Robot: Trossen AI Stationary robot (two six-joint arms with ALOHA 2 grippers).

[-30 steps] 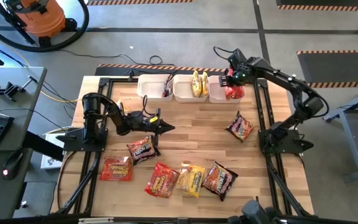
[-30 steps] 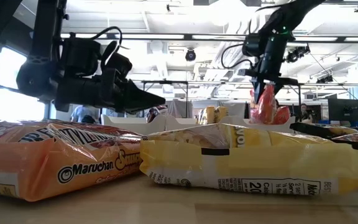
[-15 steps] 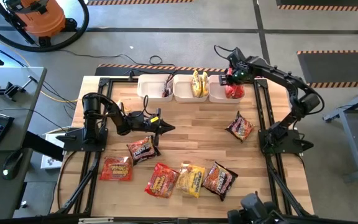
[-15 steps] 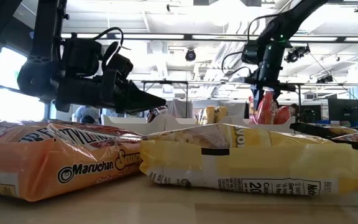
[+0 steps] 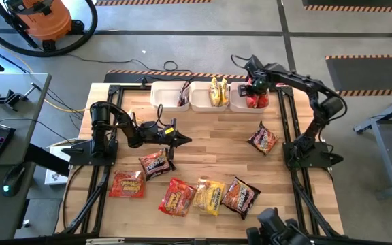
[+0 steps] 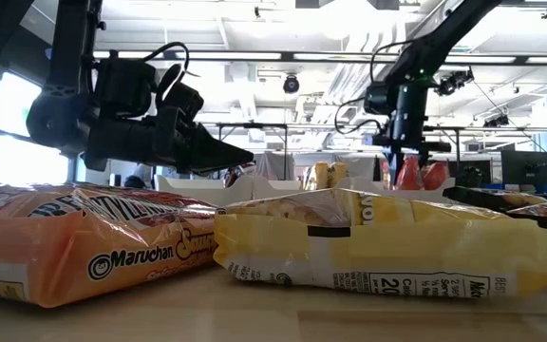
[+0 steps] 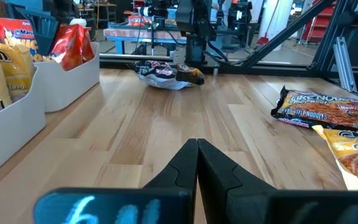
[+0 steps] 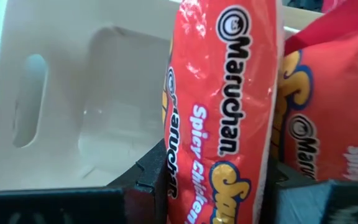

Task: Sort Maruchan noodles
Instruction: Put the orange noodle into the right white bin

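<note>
A red Maruchan Spicy Chicken packet (image 8: 219,112) stands on edge between the fingers of my right pincer (image 5: 256,86), which is clamped on it inside the right-hand white bin (image 5: 237,103) at the upper middle of the high view. A second red packet (image 8: 328,118) leans just beside it in the same bin. The middle bin (image 5: 199,97) holds yellow packets (image 5: 216,91). Lower down on the wooden surface (image 5: 209,146) a dark packet (image 5: 263,138) lies alone at right, and five more packets lie loosely grouped near the bottom edge, among them a yellow one (image 5: 209,195). My left pincer (image 5: 181,140) hangs left of centre, fingers pressed together, holding nothing.
</note>
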